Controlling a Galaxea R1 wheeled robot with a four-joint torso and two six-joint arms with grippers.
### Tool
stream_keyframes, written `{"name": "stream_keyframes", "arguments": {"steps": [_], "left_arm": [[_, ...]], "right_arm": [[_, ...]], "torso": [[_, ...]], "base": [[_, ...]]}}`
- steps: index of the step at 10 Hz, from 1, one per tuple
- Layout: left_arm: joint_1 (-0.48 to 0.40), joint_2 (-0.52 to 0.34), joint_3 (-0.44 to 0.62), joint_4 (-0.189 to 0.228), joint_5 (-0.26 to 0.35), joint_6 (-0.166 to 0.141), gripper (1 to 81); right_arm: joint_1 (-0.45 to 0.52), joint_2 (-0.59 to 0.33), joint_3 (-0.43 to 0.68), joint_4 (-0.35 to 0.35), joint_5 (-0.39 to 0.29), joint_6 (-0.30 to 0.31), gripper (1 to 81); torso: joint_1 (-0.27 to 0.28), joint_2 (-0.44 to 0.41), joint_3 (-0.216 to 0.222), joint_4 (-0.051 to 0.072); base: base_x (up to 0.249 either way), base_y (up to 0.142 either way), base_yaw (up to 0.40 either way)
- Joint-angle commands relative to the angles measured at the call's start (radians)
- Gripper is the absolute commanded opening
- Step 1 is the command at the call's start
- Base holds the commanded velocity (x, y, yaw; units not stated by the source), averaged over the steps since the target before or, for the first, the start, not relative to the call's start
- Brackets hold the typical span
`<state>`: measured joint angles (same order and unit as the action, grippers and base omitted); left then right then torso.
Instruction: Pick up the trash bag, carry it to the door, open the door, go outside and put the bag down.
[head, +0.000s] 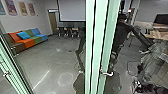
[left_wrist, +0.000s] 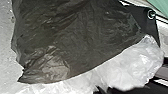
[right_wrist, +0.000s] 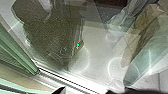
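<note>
The dark trash bag (left_wrist: 82, 37) fills much of the left wrist view, its surface creased, with crumpled clear-white plastic (left_wrist: 130, 67) along its edge. What holds the bag is hidden there. Pale green upright door frames (head: 100, 37) stand close ahead in the head view, with glass beside them. In the right wrist view a green frame (right_wrist: 20, 50) meets a metal floor track (right_wrist: 67, 80), and glass with reflections lies over the floor. Whether either gripper is open or shut cannot be made out.
The robot's own dark reflection (head: 121, 32) is at the right in the glass. A colourful sofa (head: 30, 40) stands along the left wall, with dark chairs (head: 67, 31) and a screen (head: 72, 10) at the back. Another green frame (head: 11, 72) is at the near left.
</note>
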<state>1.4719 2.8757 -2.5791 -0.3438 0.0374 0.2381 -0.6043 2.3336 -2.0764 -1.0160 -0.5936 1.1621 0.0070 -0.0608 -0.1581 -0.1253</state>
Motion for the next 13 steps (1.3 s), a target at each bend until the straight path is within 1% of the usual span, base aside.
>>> {"name": "stream_keyframes", "arguments": {"steps": [1,2,3,4,5,6,8,9,10,11,12,13], "left_arm": [[-0.043,-0.009,0.000,-0.004,0.073,0.006,1.0],[-0.043,-0.009,0.000,-0.004,0.073,0.004,1.0],[-0.043,-0.009,0.000,-0.006,0.073,0.004,1.0],[-0.043,-0.007,0.000,-0.007,0.073,0.004,1.0],[-0.043,-0.002,0.000,-0.009,0.073,0.004,1.0],[-0.045,0.001,0.000,-0.009,0.073,0.004,1.0],[-0.046,0.002,0.000,-0.009,0.073,0.003,1.0],[-0.046,0.001,-0.001,-0.010,0.073,0.004,1.0],[-0.046,-0.004,-0.001,-0.011,0.078,0.003,1.0],[-0.047,-0.004,-0.001,-0.011,0.081,0.003,1.0],[-0.048,-0.001,-0.001,-0.011,0.081,0.003,1.0],[-0.048,-0.002,-0.001,-0.011,0.081,0.003,1.0]], "right_arm": [[0.224,-0.054,-0.105,-0.341,0.066,-0.035,81.1],[0.224,-0.055,-0.129,-0.380,0.106,-0.010,81.1],[0.224,-0.044,-0.175,-0.427,0.130,0.022,81.1],[0.229,-0.028,-0.242,-0.454,0.164,0.030,81.1],[0.240,-0.021,-0.304,-0.455,0.213,0.028,81.1],[0.252,-0.020,-0.336,-0.454,0.239,0.030,81.1],[0.252,-0.018,-0.353,-0.451,0.239,0.030,81.1],[0.251,-0.018,-0.355,-0.452,0.239,0.030,81.1],[0.251,-0.017,-0.358,-0.454,0.239,0.030,81.1],[0.251,-0.020,-0.358,-0.455,0.241,0.030,81.1],[0.249,-0.021,-0.358,-0.455,0.242,0.028,81.1],[0.249,-0.018,-0.361,-0.455,0.242,0.028,81.1]], "torso": [[0.000,0.000,0.000,0.000],[0.000,0.000,0.000,0.000],[0.000,0.000,0.000,0.000],[0.000,0.000,0.000,0.000],[0.000,0.000,0.000,0.000],[0.000,0.000,0.000,0.000],[-0.001,0.000,0.000,0.000],[-0.001,0.000,0.038,-0.001],[-0.001,0.000,0.044,-0.066],[0.000,0.000,0.052,-0.077],[0.000,0.000,0.053,-0.095],[0.000,0.000,0.052,-0.122]], "base": [[0.000,0.000,0.000],[0.000,0.000,0.000],[0.000,0.000,0.000],[0.000,0.000,0.000],[0.000,0.000,0.000],[0.000,0.000,0.000],[0.000,0.000,0.000],[0.000,0.000,0.000],[0.000,0.000,0.000],[0.000,0.000,0.000],[0.000,0.000,0.000],[0.000,0.000,0.000]]}}
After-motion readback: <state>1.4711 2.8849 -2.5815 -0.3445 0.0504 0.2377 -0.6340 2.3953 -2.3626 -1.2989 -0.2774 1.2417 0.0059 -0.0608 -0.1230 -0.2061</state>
